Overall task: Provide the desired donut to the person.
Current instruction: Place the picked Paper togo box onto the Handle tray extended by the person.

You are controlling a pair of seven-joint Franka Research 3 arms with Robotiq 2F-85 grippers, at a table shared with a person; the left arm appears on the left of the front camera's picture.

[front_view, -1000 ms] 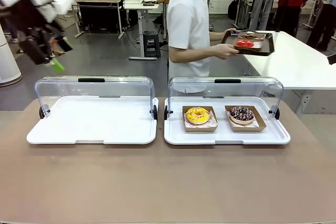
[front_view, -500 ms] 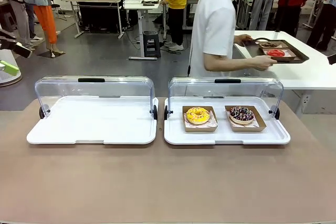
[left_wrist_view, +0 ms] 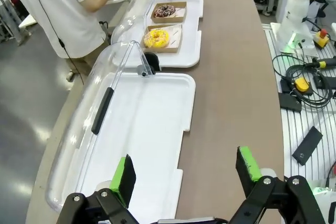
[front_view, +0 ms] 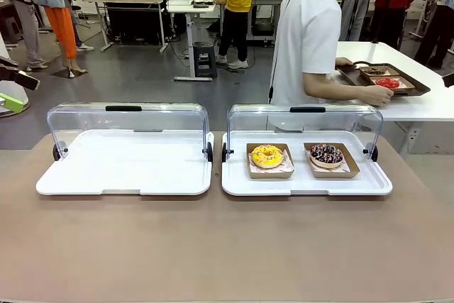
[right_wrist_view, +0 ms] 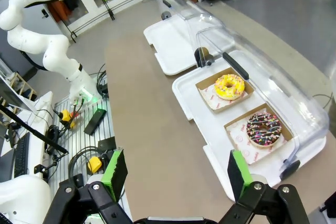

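A yellow-iced donut and a chocolate sprinkled donut sit in cardboard boxes on the right white tray. The left wrist view shows the yellow donut and the chocolate donut far ahead. The person in a white shirt stands behind that tray, turned away to the right, hands on a brown tray. My left gripper hangs at the left edge, open, high above the empty left tray. My right gripper is open, high above the table, with the yellow donut and chocolate donut below.
An empty white tray lies on the left. Both trays have clear lids standing open at the back. The brown tray with a red donut rests on a white side table. Other people stand farther back.
The person has turned right and carried the brown tray onto the white side table. My left gripper has swung from the upper left out to the picture's left edge.
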